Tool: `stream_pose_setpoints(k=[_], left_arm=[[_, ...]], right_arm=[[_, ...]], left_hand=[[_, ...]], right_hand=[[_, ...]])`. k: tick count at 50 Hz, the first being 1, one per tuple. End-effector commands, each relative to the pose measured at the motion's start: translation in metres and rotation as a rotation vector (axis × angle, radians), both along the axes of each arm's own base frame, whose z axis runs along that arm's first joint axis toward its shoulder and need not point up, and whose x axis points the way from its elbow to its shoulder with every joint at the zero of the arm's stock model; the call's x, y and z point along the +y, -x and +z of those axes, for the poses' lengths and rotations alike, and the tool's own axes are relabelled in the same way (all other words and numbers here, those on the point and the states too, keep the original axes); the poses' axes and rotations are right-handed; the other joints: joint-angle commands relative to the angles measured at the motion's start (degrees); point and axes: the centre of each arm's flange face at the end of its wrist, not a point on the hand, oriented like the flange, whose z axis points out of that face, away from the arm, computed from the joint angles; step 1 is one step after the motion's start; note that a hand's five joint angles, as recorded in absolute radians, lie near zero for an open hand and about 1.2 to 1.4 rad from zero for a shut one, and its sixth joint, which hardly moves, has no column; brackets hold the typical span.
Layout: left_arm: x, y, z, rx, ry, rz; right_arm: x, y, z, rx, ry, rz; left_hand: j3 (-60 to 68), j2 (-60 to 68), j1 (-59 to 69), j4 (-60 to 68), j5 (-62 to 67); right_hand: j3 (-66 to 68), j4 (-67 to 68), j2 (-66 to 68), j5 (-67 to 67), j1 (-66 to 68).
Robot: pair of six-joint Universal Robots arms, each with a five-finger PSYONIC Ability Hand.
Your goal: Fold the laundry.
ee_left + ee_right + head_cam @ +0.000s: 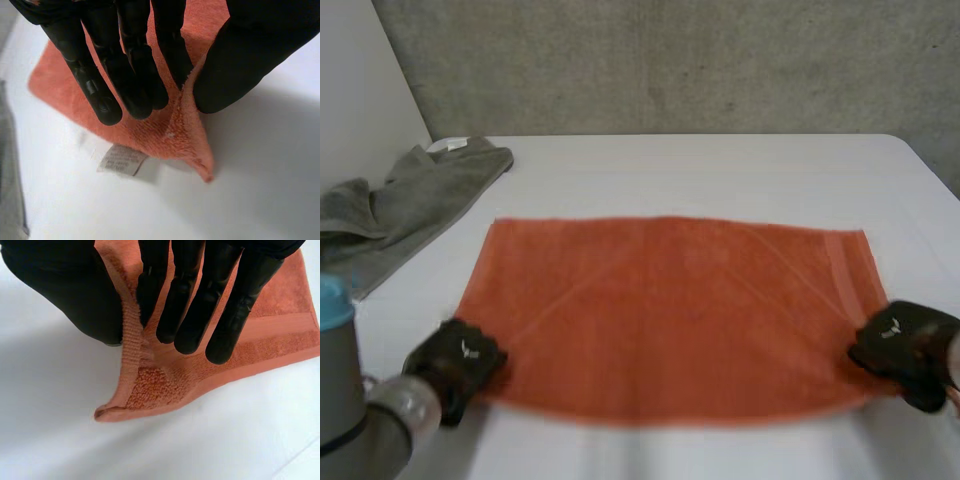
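Note:
An orange towel [665, 315] lies spread flat across the middle of the white table. My left hand [460, 362] is at its near left corner. In the left wrist view my left hand [125, 60] pinches that corner of the orange towel [175, 132] between straight fingers and thumb, with a white label [121, 160] sticking out beside it. My right hand [905, 345] is at the near right corner. In the right wrist view my right hand [200, 295] pinches the lifted edge of the orange towel [165, 382] against the thumb.
A grey towel [405, 200] lies crumpled at the table's far left, and its edge [10, 175] shows beside my left hand. A concrete wall stands behind the table. The table's right edge [935, 170] runs close to my right hand.

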Motion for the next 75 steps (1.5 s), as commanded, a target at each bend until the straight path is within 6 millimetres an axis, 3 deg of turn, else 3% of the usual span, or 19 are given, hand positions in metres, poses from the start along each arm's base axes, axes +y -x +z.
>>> stream_pose_setpoints(k=[1,4,15,18,29,30,31,32,33,34,35,39,42,48,50,55,60,67,75], left_arm=[[-0.013,0.011,0.009,-0.016,0.085,-0.050],[-0.058,0.027,0.003,0.014,0.161,-0.041],[-0.173,0.081,-0.009,0.086,0.471,0.009],[-0.191,0.089,-0.011,0.111,0.541,0.006],[-0.229,0.108,-0.028,0.132,0.706,-0.027],[-0.229,0.109,-0.031,0.131,0.707,-0.034],[-0.229,0.110,-0.032,0.131,0.706,-0.037],[-0.230,0.109,-0.033,0.134,0.703,-0.036],[-0.229,0.109,-0.033,0.134,0.703,-0.036],[-0.228,0.109,-0.034,0.134,0.703,-0.033],[-0.227,0.109,-0.035,0.135,0.703,-0.034],[-0.217,0.110,-0.032,0.140,0.703,-0.044],[-0.208,0.107,-0.019,0.145,0.711,-0.043],[-0.181,0.096,-0.009,0.149,0.657,-0.038],[-0.173,0.092,-0.002,0.161,0.649,-0.032],[-0.144,0.079,0.006,0.241,0.585,-0.008],[-0.138,0.073,0.006,0.332,0.533,0.009],[-0.158,0.055,0.000,0.349,0.507,0.021],[-0.191,0.057,-0.017,0.338,0.507,0.029]], right_arm=[[-0.013,0.008,0.007,-0.002,0.083,-0.024],[-0.056,0.001,-0.006,-0.051,0.171,-0.088],[-0.126,-0.049,-0.027,-0.021,0.437,-0.123],[-0.153,-0.058,-0.035,-0.044,0.520,-0.121],[-0.199,-0.087,-0.054,-0.096,0.682,-0.117],[-0.204,-0.088,-0.054,-0.094,0.717,-0.131],[-0.206,-0.088,-0.054,-0.092,0.730,-0.141],[-0.208,-0.089,-0.053,-0.093,0.742,-0.153],[-0.208,-0.090,-0.054,-0.098,0.748,-0.164],[-0.207,-0.092,-0.053,-0.104,0.752,-0.165],[-0.205,-0.094,-0.053,-0.109,0.754,-0.164],[-0.197,-0.097,-0.038,-0.158,0.760,-0.173],[-0.185,-0.092,-0.010,-0.240,0.771,-0.211],[-0.147,-0.084,0.031,-0.429,0.723,-0.229],[-0.139,-0.079,0.029,-0.450,0.683,-0.221],[-0.125,-0.035,0.004,-0.423,0.478,-0.270],[-0.110,-0.013,-0.019,-0.412,0.315,-0.307],[-0.112,0.002,-0.033,-0.418,0.316,-0.336],[-0.112,0.002,-0.034,-0.422,0.325,-0.334]], left_hand=[[11.6,11.4,15.4,11.1,13.7],[11.6,11.4,15.4,11.1,13.7],[11.6,11.4,15.4,11.1,13.7],[11.6,11.4,15.4,11.1,13.7],[11.6,11.4,15.4,11.1,13.7],[11.6,11.4,15.4,11.1,13.7],[11.6,11.4,15.4,11.1,13.7],[-1.0,-1.3,2.8,-1.5,1.1],[-17.8,-18.0,-14.0,-18.3,-15.7],[-55.3,-55.5,-51.5,-55.7,-53.1],[-58.4,-58.6,-54.6,-58.9,-56.3],[-58.4,-58.6,-54.6,-58.9,-56.3],[-58.4,-58.6,-54.6,-58.9,-56.3],[-58.4,-58.6,-54.6,-58.9,-56.3],[-58.4,-58.6,-54.6,-58.9,-56.3],[-58.4,-58.6,-54.6,-58.9,-56.3],[-58.4,-58.6,-54.6,-58.9,-56.3],[-58.4,-58.6,-54.6,-58.9,-56.3],[-58.4,-58.6,-54.6,-58.9,-56.3]], right_hand=[[12.3,11.9,12.8,12.8,23.7],[12.3,11.9,12.8,12.8,23.7],[12.3,11.9,12.8,12.8,23.7],[12.3,11.9,12.8,12.8,23.7],[12.3,11.9,12.8,12.8,23.7],[4.4,4.0,4.8,4.8,15.8],[-15.2,-15.6,-14.7,-14.7,-3.8],[-35.0,-35.4,-34.6,-34.6,-23.6],[-57.7,-58.1,-57.2,-57.2,-46.3],[-57.7,-58.1,-57.2,-57.2,-46.3],[-57.7,-58.1,-57.2,-57.2,-46.3],[-57.7,-58.1,-57.2,-57.2,-46.3],[-57.7,-58.1,-57.2,-57.2,-46.3],[-57.7,-58.1,-57.2,-57.2,-46.3],[-57.7,-58.1,-57.2,-57.2,-46.3],[-57.7,-58.1,-57.2,-57.2,-46.3],[-57.7,-58.1,-57.2,-57.2,-46.3],[-57.7,-58.1,-57.2,-57.2,-46.3],[-57.7,-58.1,-57.2,-57.2,-46.3]])
